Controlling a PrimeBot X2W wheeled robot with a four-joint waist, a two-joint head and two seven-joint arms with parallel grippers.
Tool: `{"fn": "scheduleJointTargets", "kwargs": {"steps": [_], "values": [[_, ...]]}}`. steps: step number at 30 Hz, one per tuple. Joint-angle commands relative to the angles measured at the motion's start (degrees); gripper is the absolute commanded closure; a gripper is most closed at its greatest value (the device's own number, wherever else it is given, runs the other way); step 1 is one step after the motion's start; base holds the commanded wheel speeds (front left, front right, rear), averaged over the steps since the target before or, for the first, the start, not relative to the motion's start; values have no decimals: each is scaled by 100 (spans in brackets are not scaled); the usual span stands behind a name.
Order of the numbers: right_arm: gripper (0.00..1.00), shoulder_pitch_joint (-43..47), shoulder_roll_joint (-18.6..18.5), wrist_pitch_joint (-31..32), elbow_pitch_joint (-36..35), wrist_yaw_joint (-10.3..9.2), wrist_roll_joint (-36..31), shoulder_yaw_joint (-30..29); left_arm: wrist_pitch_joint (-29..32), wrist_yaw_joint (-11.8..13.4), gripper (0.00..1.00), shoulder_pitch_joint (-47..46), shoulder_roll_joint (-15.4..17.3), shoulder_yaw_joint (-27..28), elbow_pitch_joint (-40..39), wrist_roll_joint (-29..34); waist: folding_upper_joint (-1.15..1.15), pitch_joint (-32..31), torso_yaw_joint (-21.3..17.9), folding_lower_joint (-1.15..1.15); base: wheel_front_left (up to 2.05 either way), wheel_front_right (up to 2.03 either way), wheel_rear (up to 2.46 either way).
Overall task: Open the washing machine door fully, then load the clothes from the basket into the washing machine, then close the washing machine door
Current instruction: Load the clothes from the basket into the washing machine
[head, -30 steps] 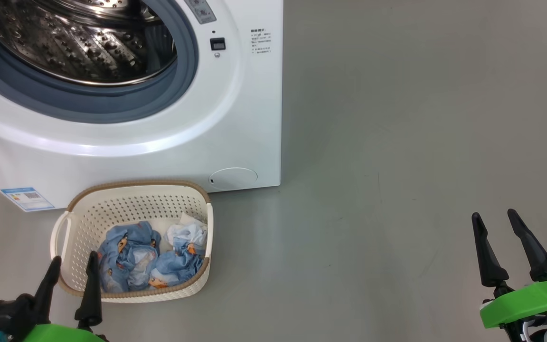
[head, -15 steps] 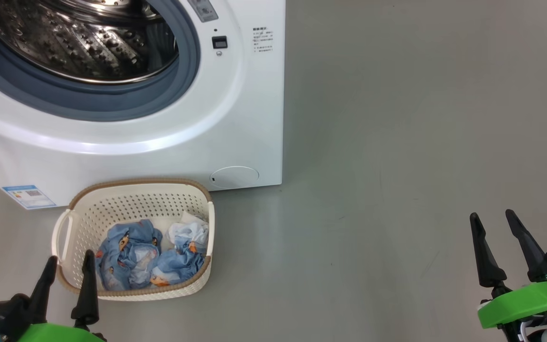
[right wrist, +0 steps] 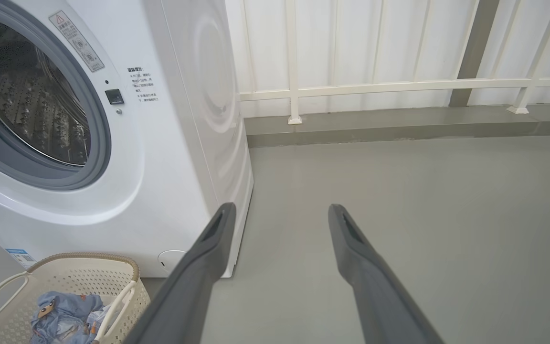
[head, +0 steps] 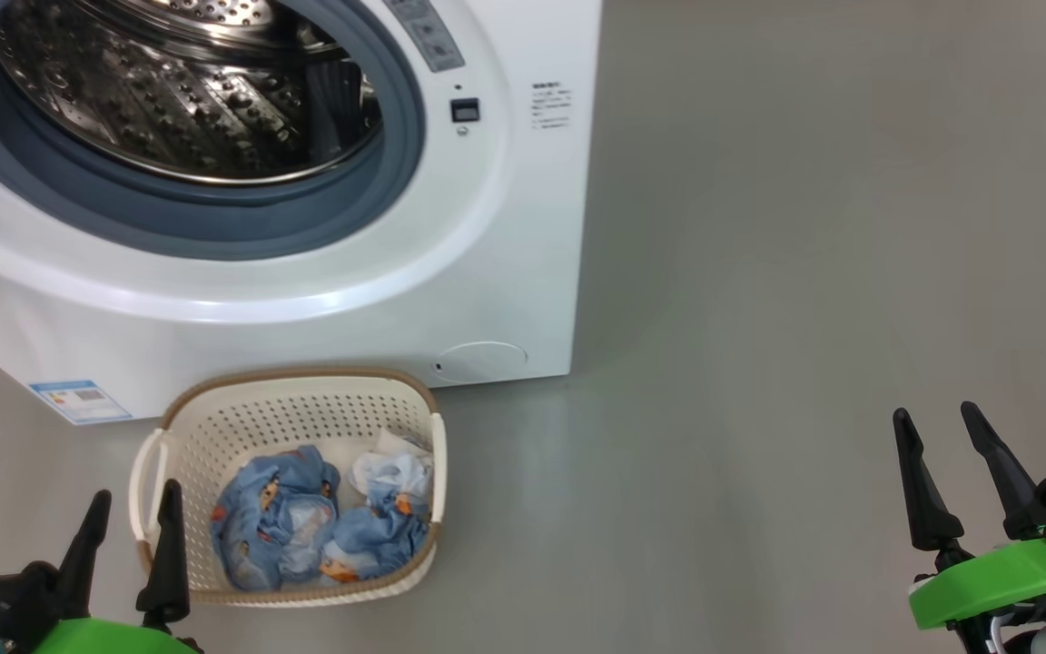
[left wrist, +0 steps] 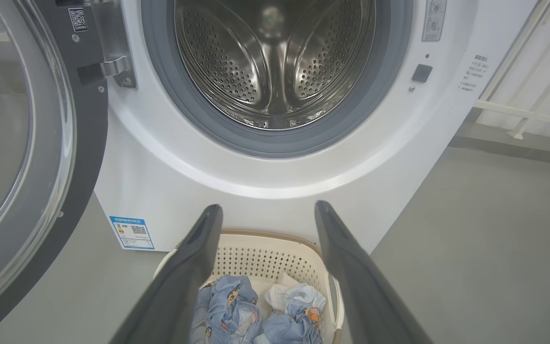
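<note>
Steel drum [left wrist: 275, 62] gapes in the washing machine [head: 505, 227], with the washing machine door [left wrist: 22, 153] swung wide at left. The basket [head: 300, 374] sits on the floor [head: 759, 272] just before it, the clothes [head: 305, 527] heaped inside. The left gripper [head: 137, 490] hovers released at the basket's near left corner. The right gripper [head: 933, 411], also released, hangs well apart at right.

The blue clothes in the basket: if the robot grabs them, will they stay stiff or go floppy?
Probably floppy: the clothes lie crumpled in soft folds, so they would likely droop. They look thin, so probably light. Bunched together in the basket, one piece might drag another along.
</note>
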Motion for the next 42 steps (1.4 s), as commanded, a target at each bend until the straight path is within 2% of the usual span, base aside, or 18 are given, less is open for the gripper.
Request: {"fn": "scheduleJointTargets", "kwargs": {"steps": [1,10,25,34,42], "values": [[0,3,-72,-68,-134,10,-9,148,-36,-9,0,-184,178,174,-115,-36,0,18,-5,0,39,-182,143],[0,-26,-29,-68,-157,10,-15,147,-36,-9,0,-249,154,199,-158,86,0,76,-25,0,53,-127,75],[0,-96,23,-68,-175,10,-9,165,-36,-9,0,-266,38,104,-96,144,0,222,-27,0,4,-4,0],[0,-264,129,-68,-214,10,-21,227,-36,-9,0,-454,-163,-61,391,116,0,543,-96,0,0,0,0],[0,-538,201,-68,-254,10,-21,339,-36,-9,0,-895,-208,-239,1242,132,0,1022,-196,0,0,0,0]]}}
